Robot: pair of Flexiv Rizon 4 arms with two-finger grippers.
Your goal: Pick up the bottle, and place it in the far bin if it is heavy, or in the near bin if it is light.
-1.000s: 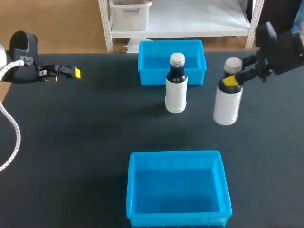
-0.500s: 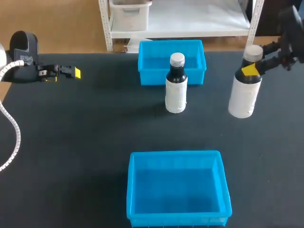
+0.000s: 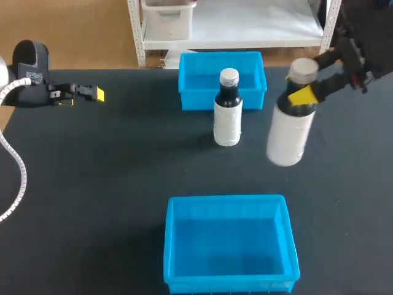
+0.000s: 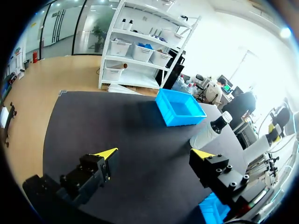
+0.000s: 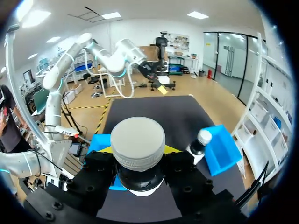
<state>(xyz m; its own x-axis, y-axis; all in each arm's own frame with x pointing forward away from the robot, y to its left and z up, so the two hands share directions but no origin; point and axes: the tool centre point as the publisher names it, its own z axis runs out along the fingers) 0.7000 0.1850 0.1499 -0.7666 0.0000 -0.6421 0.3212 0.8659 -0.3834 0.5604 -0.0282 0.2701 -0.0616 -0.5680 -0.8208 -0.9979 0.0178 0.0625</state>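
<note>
A black table [image 3: 110, 184] carries everything. Nearest the robot is the near bin [image 3: 177, 246], with nothing showing inside it. Beyond it and to the right, the bottle [image 3: 288, 132] hangs clear of the table. The right gripper [image 3: 304, 95] is clamped on its dark neck just under the cap [image 5: 138, 142], with a yellow tip on either side. The bottle's base leans a little toward the near side.

A second bottle [image 3: 228, 117] stands upright near the held one on its left, just in front of the far bin [image 3: 190, 80]. At the far left the left gripper [image 4: 154, 154] sits spread wide and holds nothing.

The step in hand looks like carrying the bottle. The pictures do not show whether the bottle is heavy or light. The arm should hold steady and let any swing die down before lowering the bottle. The neck grip needs to stay firm, since a full bottle could slip. Either route must carry the base above the bin wall and pass wide of the second bottle. The bottle should go down upright before release.
</note>
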